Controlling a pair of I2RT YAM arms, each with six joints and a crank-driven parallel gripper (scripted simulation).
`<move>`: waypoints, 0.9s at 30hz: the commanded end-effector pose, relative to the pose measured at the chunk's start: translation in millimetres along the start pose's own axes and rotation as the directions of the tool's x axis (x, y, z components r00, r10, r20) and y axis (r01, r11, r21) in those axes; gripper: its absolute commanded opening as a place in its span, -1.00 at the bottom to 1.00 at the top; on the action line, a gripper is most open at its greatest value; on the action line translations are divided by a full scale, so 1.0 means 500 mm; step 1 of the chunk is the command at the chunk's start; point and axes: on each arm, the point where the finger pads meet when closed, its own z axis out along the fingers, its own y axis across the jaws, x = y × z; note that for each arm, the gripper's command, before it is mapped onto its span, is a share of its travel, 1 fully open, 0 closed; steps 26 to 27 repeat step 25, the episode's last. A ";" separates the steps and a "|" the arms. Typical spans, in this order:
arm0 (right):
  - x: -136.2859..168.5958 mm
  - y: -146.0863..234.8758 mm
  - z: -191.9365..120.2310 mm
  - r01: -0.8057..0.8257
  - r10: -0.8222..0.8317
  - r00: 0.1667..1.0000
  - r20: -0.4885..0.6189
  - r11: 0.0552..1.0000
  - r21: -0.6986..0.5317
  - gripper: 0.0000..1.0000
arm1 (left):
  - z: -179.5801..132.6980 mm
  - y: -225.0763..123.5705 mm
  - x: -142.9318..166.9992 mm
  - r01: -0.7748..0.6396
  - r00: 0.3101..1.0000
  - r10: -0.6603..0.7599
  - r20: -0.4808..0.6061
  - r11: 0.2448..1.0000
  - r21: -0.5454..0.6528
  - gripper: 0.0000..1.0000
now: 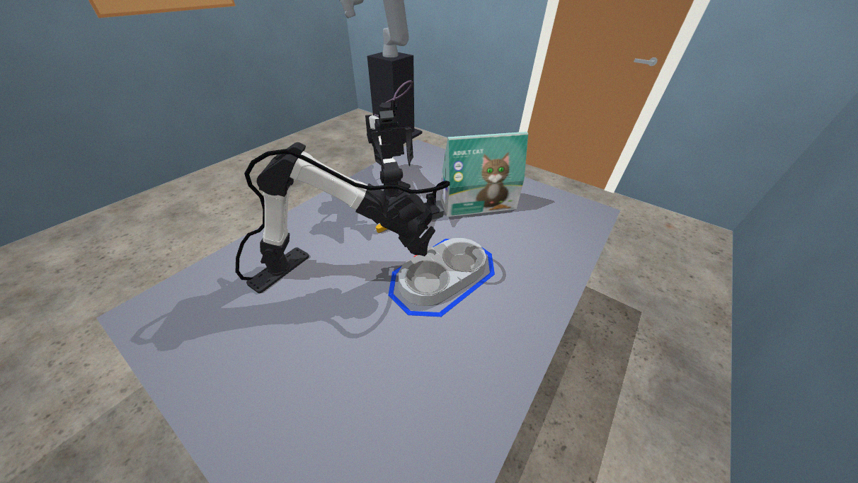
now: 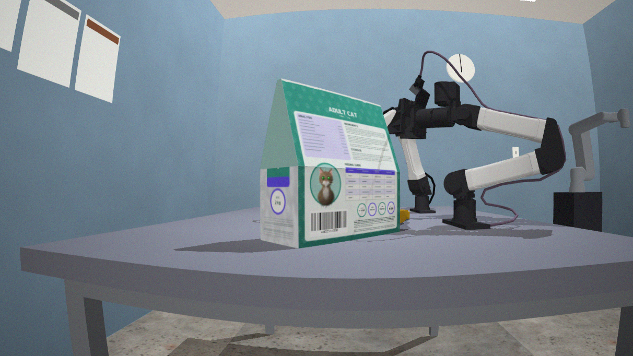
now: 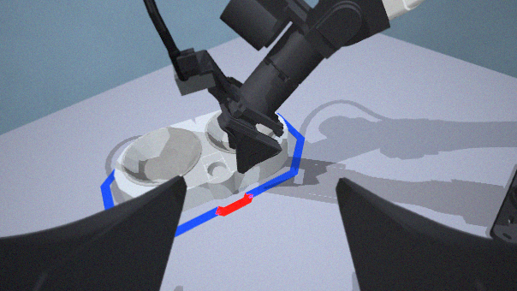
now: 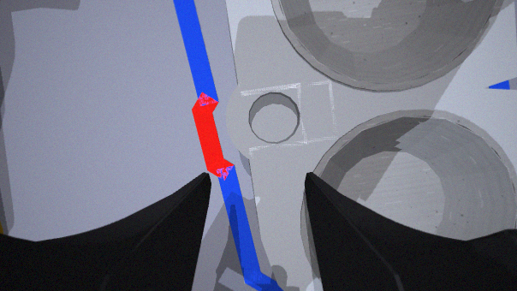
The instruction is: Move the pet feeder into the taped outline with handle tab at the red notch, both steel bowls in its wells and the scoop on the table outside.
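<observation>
The pale grey pet feeder (image 1: 452, 282) (image 3: 205, 157) (image 4: 278, 167) appears inside the blue taped outline (image 1: 425, 313) (image 3: 299, 154) (image 4: 201, 64), its handle tab (image 4: 240, 124) facing the red notch (image 3: 233, 206) (image 4: 210, 137). One steel bowl (image 1: 427, 280) (image 4: 411, 188) and the other bowl (image 1: 461, 258) (image 4: 368, 47) look level in the wells. My right gripper (image 1: 425, 251) (image 3: 235, 159) (image 4: 258, 176) is partly open and empty, above the feeder's notch-side edge. My left gripper (image 1: 394, 161) (image 3: 261, 181) is wide open and empty, raised away from the feeder. The yellow scoop (image 1: 381, 228) (image 2: 403, 215) lies outside the outline, mostly hidden.
A green cat food bag (image 1: 485, 173) (image 2: 349, 177) stands on the table (image 1: 335, 408) (image 2: 221, 261) behind the feeder in the top view. The right arm reaches across the scoop's side of the outline and hides part of the feeder.
</observation>
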 end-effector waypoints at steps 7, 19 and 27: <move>-0.067 -0.020 -0.031 0.005 -0.007 0.987 0.162 1.000 0.016 0.20 | -0.002 0.001 -0.003 -0.001 1.000 0.001 0.003 1.000 -0.003 0.89; -0.067 -0.021 -0.033 0.003 -0.006 0.986 0.164 1.000 0.017 0.20 | -0.002 0.001 -0.003 -0.001 1.000 0.001 0.003 1.000 -0.003 0.89; -0.067 -0.021 -0.033 0.003 -0.006 0.986 0.164 1.000 0.017 0.20 | -0.002 0.001 -0.003 -0.001 1.000 0.001 0.003 1.000 -0.003 0.89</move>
